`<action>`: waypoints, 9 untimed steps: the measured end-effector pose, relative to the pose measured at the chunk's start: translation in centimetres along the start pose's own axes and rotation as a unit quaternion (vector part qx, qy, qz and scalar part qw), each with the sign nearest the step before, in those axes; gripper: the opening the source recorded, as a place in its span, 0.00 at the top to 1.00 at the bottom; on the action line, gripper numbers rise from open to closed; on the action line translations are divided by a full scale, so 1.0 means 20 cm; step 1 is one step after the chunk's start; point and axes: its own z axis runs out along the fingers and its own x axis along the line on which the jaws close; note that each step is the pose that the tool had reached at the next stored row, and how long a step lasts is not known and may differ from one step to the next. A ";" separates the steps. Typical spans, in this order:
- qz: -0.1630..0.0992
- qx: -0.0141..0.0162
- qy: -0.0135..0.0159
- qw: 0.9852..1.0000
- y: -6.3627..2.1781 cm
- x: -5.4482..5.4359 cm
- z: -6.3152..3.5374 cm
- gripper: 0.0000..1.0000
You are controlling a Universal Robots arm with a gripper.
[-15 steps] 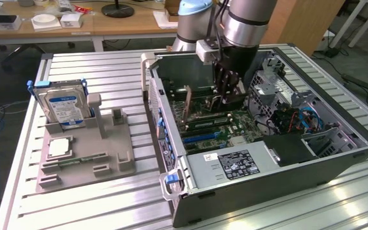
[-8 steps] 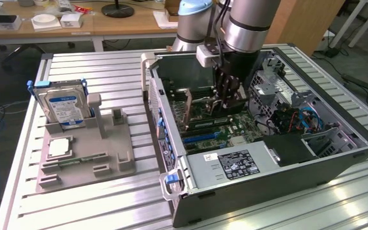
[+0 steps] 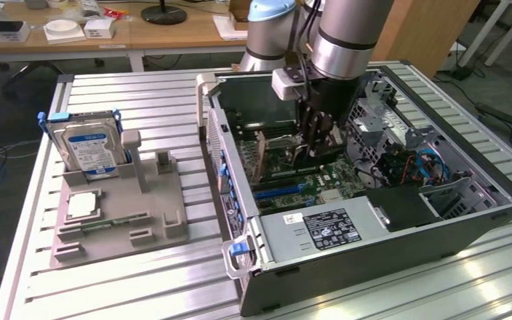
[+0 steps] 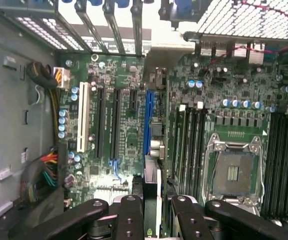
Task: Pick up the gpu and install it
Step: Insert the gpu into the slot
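Observation:
My gripper (image 3: 316, 141) is down inside the open computer case (image 3: 469, 220), over the motherboard (image 4: 128, 140). The wrist view has the gpu (image 4: 152, 186) edge-on as a thin card clamped between the two black fingers (image 4: 130, 216), so the gripper (image 4: 152, 212) is shut on it. The card's edge hangs in line with the long blue expansion slot (image 4: 148, 117) and close above it. I cannot tell whether the card touches the slot. In the exterior view the fingers hide most of the card.
A grey parts holder (image 3: 163, 227) on the slatted table at the exterior view's left carries a silver hard drive (image 3: 87, 148), a CPU (image 3: 85, 205) and a RAM stick (image 3: 105, 227). Inside the case are the power supply (image 3: 323, 230), drive cage (image 3: 385, 123), empty CPU socket (image 4: 232, 172) and cable bundles (image 4: 41, 175).

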 end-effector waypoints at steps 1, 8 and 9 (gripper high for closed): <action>0.000 0.000 0.000 1.000 0.011 0.00 0.001 0.73; 0.000 0.000 0.000 1.000 0.088 0.00 0.004 0.73; 0.000 0.000 0.000 1.000 0.092 0.00 0.005 0.73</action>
